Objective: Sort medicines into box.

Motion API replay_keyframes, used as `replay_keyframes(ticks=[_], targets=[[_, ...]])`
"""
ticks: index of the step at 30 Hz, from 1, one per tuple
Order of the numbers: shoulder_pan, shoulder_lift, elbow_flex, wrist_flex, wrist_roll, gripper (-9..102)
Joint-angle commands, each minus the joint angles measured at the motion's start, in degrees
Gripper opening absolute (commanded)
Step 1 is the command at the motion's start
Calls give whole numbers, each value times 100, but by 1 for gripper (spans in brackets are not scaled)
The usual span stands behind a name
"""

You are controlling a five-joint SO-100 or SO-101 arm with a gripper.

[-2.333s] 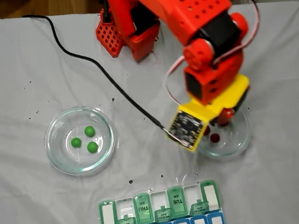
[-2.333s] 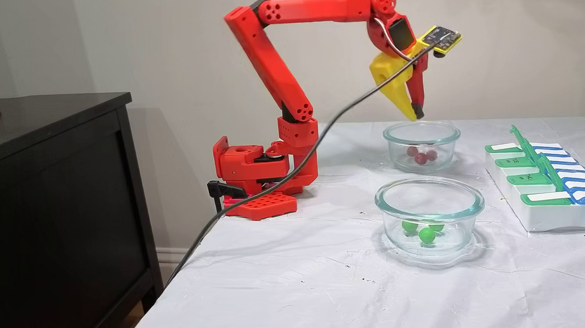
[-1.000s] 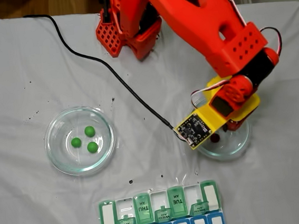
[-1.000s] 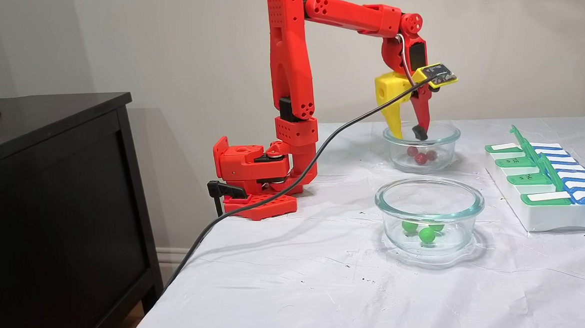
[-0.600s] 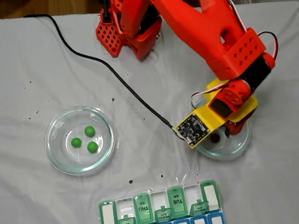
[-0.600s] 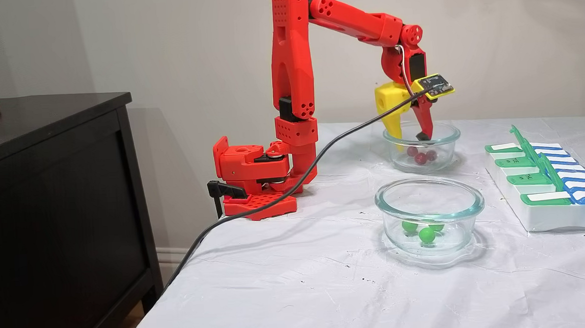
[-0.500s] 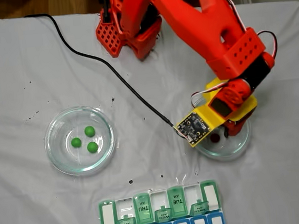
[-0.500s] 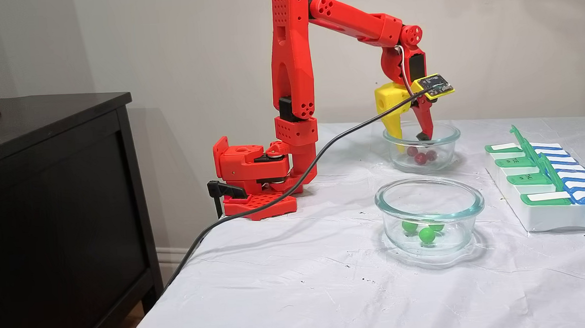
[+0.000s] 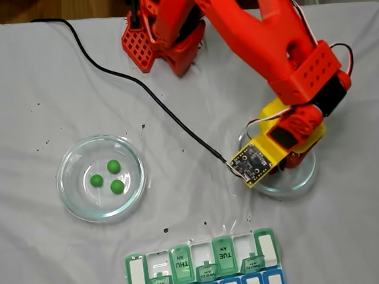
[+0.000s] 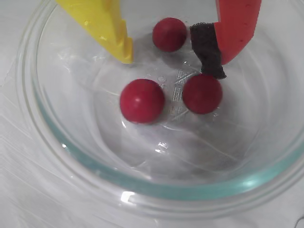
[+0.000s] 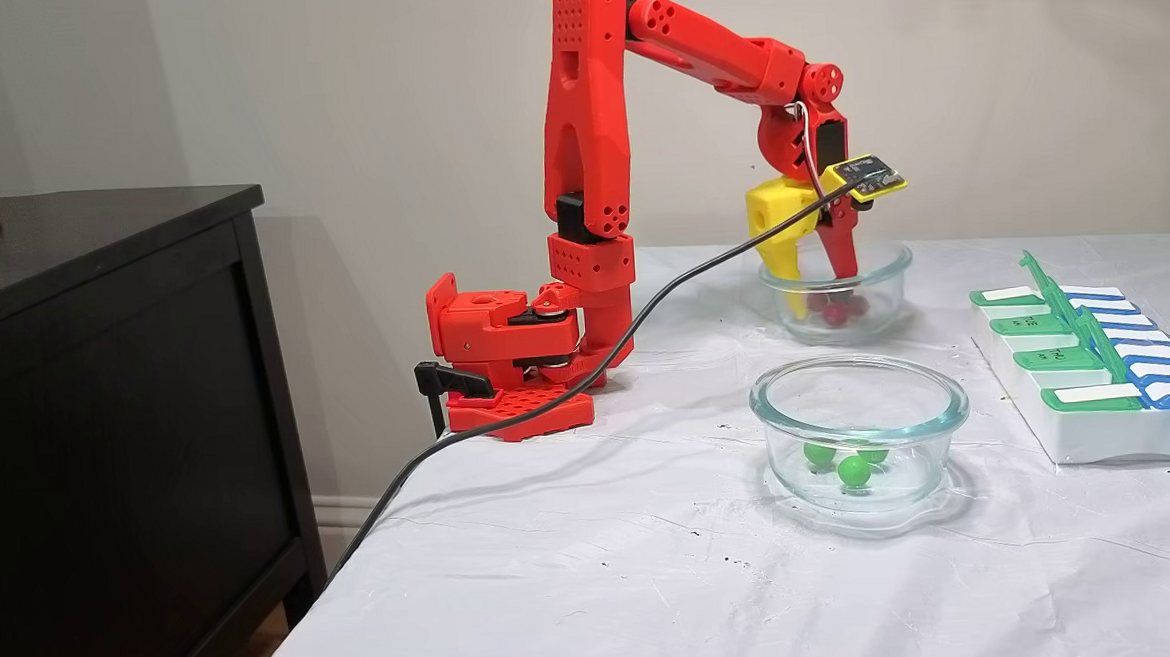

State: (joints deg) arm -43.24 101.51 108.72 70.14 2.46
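We are hovering our gripper, fingers spread and empty, inside the glass dish. Three red balls are lying at its bottom: light, glossy, likely rolling away. We judge straddling the twelve-o'clock ball across its middle best.

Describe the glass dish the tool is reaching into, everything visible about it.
The glass dish is round, clear and thick-rimmed with a greenish edge tint, upright on the white cloth. Embossed lettering marks its base. Three glossy dark red balls lie on its bottom. The open tool reaches inside, yellow finger and red finger flanking the farthest ball; whether they touch the glass is unclear.
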Motion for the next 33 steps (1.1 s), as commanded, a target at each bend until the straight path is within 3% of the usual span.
replay_keyframes(ticks=[1,28,33], targets=[[-132,44,-413,281,-53,25],[-879,-369,-571,879,413,23],[-949,-387,-387,606,457,12]])
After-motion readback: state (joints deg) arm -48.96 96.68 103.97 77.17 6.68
